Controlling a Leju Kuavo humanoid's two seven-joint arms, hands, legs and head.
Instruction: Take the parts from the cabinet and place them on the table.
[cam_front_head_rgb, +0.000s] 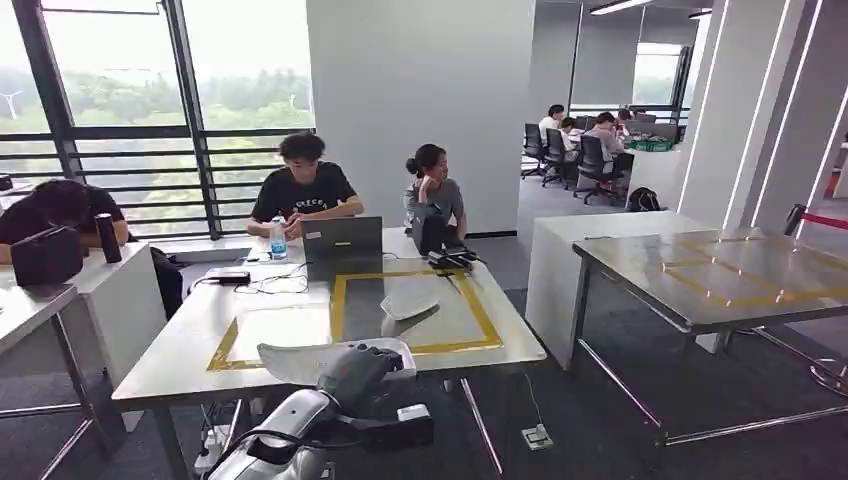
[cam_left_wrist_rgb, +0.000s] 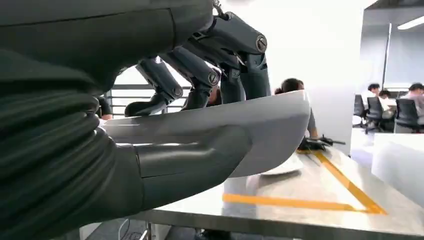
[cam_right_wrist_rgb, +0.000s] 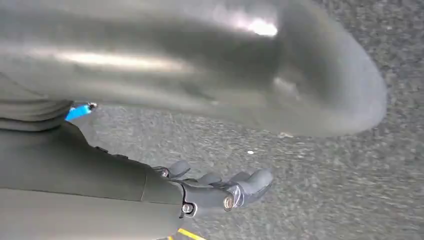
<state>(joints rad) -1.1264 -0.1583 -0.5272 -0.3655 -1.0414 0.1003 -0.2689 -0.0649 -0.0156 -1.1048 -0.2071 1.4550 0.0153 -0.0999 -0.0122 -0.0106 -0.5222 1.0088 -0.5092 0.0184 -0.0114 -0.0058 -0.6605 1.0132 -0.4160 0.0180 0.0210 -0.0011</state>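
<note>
My left hand (cam_front_head_rgb: 356, 372) grips a white curved shell part (cam_front_head_rgb: 290, 358) at the near edge of the steel table (cam_front_head_rgb: 190, 350). In the left wrist view the thumb (cam_left_wrist_rgb: 190, 165) lies under the part (cam_left_wrist_rgb: 265, 120) and the fingers (cam_left_wrist_rgb: 200, 75) curl over its top rim, a little above the tabletop. A second white part (cam_front_head_rgb: 408, 300) lies flat inside the yellow tape rectangle (cam_front_head_rgb: 482, 312) on the table and appears beyond the held one (cam_left_wrist_rgb: 285, 166). My right hand (cam_right_wrist_rgb: 215, 192) hangs over the grey carpet, its fingers stretched out and holding nothing.
A laptop (cam_front_head_rgb: 342, 240), a water bottle (cam_front_head_rgb: 278, 240) and cables sit at the table's far side, where people are seated. Another steel table (cam_front_head_rgb: 720, 285) with yellow tape stands to the right, beside a white block (cam_front_head_rgb: 556, 270). A floor socket (cam_front_head_rgb: 537, 437) sits on the carpet.
</note>
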